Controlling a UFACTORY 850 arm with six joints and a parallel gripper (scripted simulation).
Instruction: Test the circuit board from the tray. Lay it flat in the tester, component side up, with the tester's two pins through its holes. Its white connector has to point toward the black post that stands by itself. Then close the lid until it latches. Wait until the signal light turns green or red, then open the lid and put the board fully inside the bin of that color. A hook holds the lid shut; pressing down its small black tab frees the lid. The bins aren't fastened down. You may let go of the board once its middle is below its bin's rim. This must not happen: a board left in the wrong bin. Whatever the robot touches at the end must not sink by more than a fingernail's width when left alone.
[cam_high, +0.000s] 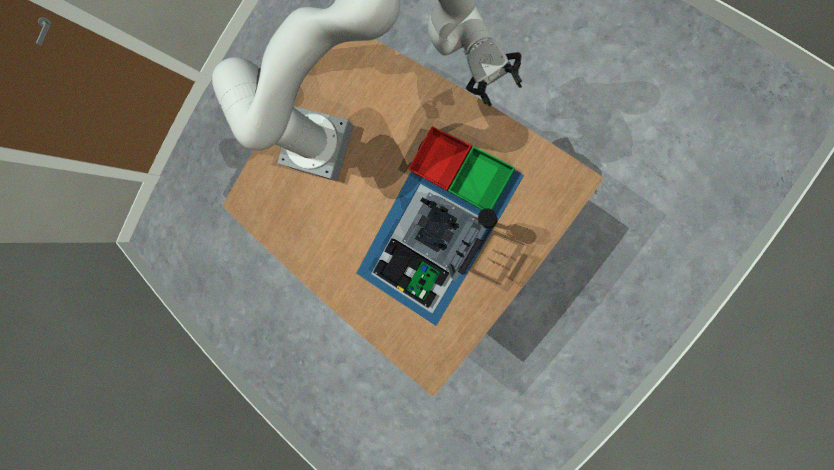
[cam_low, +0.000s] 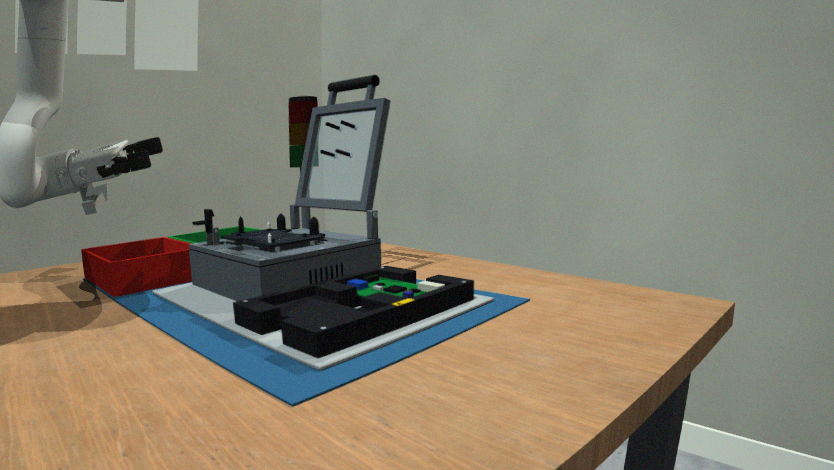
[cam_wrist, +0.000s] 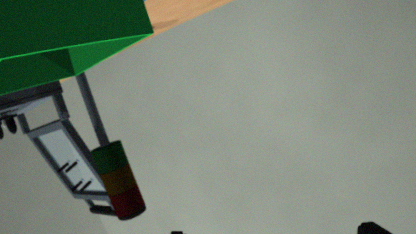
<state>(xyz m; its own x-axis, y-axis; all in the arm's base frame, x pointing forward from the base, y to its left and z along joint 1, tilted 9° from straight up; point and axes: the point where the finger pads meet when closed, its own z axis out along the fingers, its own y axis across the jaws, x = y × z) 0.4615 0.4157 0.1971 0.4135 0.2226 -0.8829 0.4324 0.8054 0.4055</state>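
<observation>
The green circuit board (cam_high: 424, 281) (cam_low: 394, 289) lies component side up in the black tray (cam_high: 396, 263) (cam_low: 373, 321); its white connector (cam_low: 430, 285) is at the end away from the tray's empty half. The grey tester (cam_low: 285, 280) has its lid (cam_low: 380, 152) (cam_wrist: 80, 150) standing open. Two pale pins and several black posts rise from its empty nest; the hook (cam_low: 208, 221) stands opposite the hinge. The signal light (cam_high: 487, 218) (cam_low: 302, 125) (cam_wrist: 118, 180) looks unlit. My gripper (cam_high: 504, 94) (cam_low: 154, 152) (cam_wrist: 274, 230) is open and empty, high beyond the bins.
The red bin (cam_high: 440, 158) (cam_low: 137, 265) and green bin (cam_high: 483, 178) (cam_low: 220, 234) (cam_wrist: 107, 54) stand side by side next to the tester. The tray and tester share a pale plate on a blue mat (cam_high: 366, 267) (cam_low: 291, 388). The raised lid and signal light stand tall.
</observation>
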